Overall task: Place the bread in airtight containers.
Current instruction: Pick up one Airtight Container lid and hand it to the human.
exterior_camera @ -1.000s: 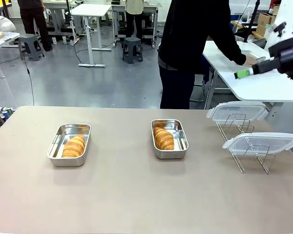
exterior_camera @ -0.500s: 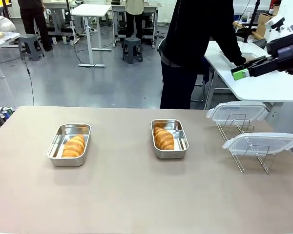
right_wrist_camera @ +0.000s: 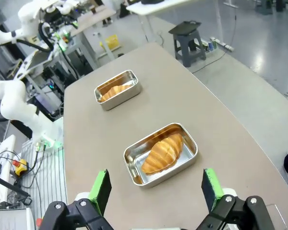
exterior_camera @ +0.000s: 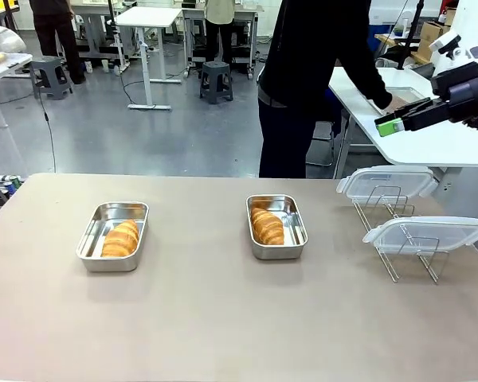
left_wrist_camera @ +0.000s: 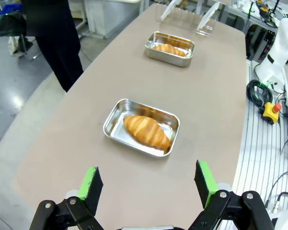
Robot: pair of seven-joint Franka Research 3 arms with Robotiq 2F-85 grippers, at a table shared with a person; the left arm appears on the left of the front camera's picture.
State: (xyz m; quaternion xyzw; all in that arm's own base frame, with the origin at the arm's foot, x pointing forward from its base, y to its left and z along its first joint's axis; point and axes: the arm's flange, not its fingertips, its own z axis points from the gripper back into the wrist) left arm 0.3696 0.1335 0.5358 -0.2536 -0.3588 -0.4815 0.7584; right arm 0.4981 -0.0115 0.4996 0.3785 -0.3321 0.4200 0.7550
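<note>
Two croissants lie in two open steel containers on the table. One croissant (exterior_camera: pixel 121 239) sits in the left container (exterior_camera: pixel 92 239), the other (exterior_camera: pixel 267 227) in the middle container (exterior_camera: pixel 299 231). My right gripper (exterior_camera: pixel 390 123) hangs open high at the far right, well above the table. In the right wrist view the gripper (right_wrist_camera: pixel 156 189) is open well to the side of a croissant (right_wrist_camera: pixel 162 153) in its container (right_wrist_camera: pixel 192 143). My left gripper (left_wrist_camera: pixel 149 184) is open too, high off to the side of the other croissant (left_wrist_camera: pixel 146 132) in its container (left_wrist_camera: pixel 113 127).
Two clear lids (exterior_camera: pixel 386 181) (exterior_camera: pixel 426 232) rest on wire racks at the table's right end. A person in dark clothes (exterior_camera: pixel 311 79) stands at the far side, reaching onto a white side table (exterior_camera: pixel 430 147). Bare tabletop lies between and in front of the containers.
My right gripper has drifted slightly left and its wrist has turned a little. The person has shifted their stance. The containers and croissants have not moved.
</note>
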